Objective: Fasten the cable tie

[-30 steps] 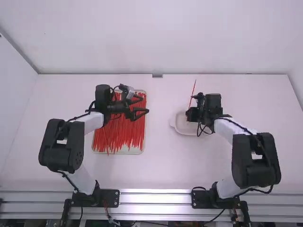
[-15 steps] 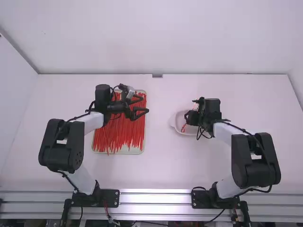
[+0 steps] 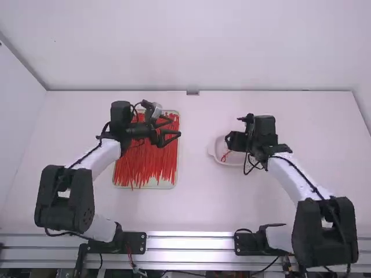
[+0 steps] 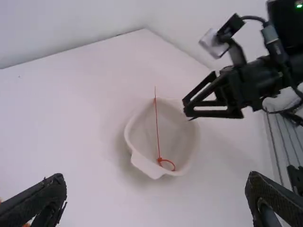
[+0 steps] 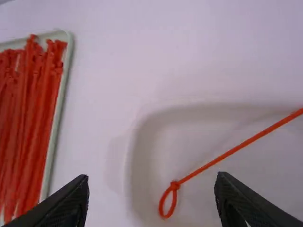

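A red cable tie (image 3: 225,155) with a small closed loop lies in the white bowl (image 3: 213,152) right of the table's middle. In the right wrist view its loop (image 5: 166,201) rests on the bowl floor (image 5: 208,132) and the tail runs up over the rim. My right gripper (image 3: 233,141) hovers open just above the bowl, holding nothing. The left wrist view shows the same tie (image 4: 157,137), the bowl (image 4: 142,163) and the open right gripper (image 4: 185,108). My left gripper (image 3: 174,127) stands open over the tray's far right corner.
A flat tray (image 3: 176,168) left of the middle holds a pile of dozens of loose red cable ties (image 3: 145,159), whose edge also shows in the right wrist view (image 5: 28,118). Bare table lies between tray and bowl and along the front.
A few seconds ago the right gripper held the tie upright above the bowl. It has let go, the tie has dropped into the bowl, and the gripper has risen. The left arm shifted slightly left.
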